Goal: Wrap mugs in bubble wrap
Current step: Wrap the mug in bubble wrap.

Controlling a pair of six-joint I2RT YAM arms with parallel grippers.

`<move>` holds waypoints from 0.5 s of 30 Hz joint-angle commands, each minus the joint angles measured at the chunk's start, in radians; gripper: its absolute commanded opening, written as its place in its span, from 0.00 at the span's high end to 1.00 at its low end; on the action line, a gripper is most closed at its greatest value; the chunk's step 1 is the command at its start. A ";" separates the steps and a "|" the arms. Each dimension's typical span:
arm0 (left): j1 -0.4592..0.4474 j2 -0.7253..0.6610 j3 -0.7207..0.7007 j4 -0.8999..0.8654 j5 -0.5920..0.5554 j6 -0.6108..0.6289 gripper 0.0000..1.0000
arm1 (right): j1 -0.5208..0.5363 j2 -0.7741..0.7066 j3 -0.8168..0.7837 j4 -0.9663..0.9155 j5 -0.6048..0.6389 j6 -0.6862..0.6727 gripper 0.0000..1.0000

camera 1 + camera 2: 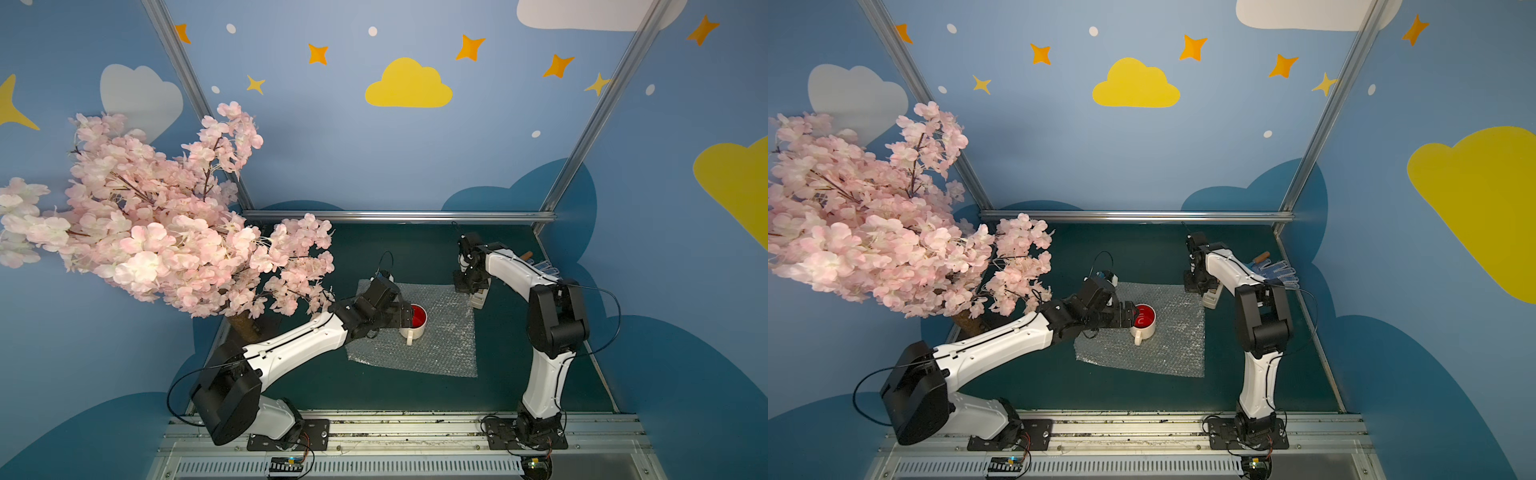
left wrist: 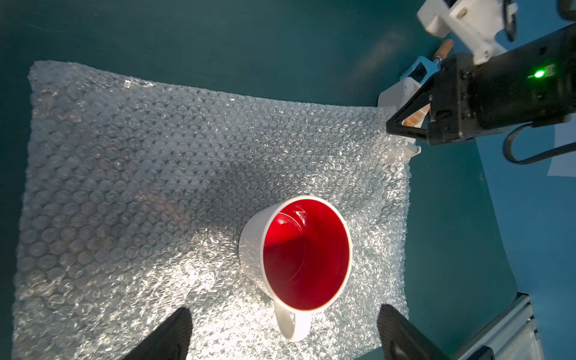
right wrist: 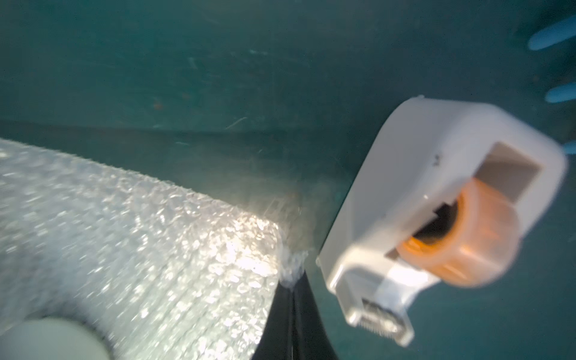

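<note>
Nearest the left wrist camera, two black fingertips (image 2: pixel 170 335) of the left gripper (image 2: pixel 280 336) stand spread wide, released, holding nothing; the handle of the small white ceramic mug with the glossy red inside (image 2: pixel 307 254) lies between them, untouched.

Location of work items: the mug stands upright on the clear, silvery-grey square sheet of bubble wrap (image 1: pixel 436 345), about in the middle of the sheet. The sheet lies flat on the dark green table (image 1: pixel 374 390).

Right gripper (image 3: pixel 293 290): clenched on the far corner of the sheet, next to the beige plastic tape dispenser with its orange roll (image 3: pixel 436 218).

Risks, as judged:
- The pinch holds only a sliver of thin film; a pull may slip it free or tear it.
- Dragging the corner could topple or slide the mug, since nothing steadies it.
- The dispenser stands just beside the pinched corner and may be knocked or snagged.

Other items: blue-dotted gloves (image 1: pixel 1277 270) lie behind the right arm, clear of the work. A pink artificial blossom tree (image 1: pixel 158 232) overhangs the left arm's side.
</note>
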 commanded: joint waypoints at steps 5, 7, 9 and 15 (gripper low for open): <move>0.037 -0.008 -0.057 0.098 0.055 -0.036 0.10 | 0.039 -0.205 -0.043 -0.025 -0.265 0.008 1.00; 0.049 -0.009 -0.063 0.106 0.071 -0.043 0.11 | 0.050 -0.236 -0.059 -0.019 -0.334 0.020 1.00; 0.061 -0.007 -0.064 0.106 0.081 -0.045 0.12 | 0.065 -0.256 -0.070 -0.017 -0.403 0.033 1.00; 0.100 -0.012 -0.066 0.088 0.094 -0.054 0.12 | 0.132 -0.301 -0.111 0.035 -0.547 0.100 1.00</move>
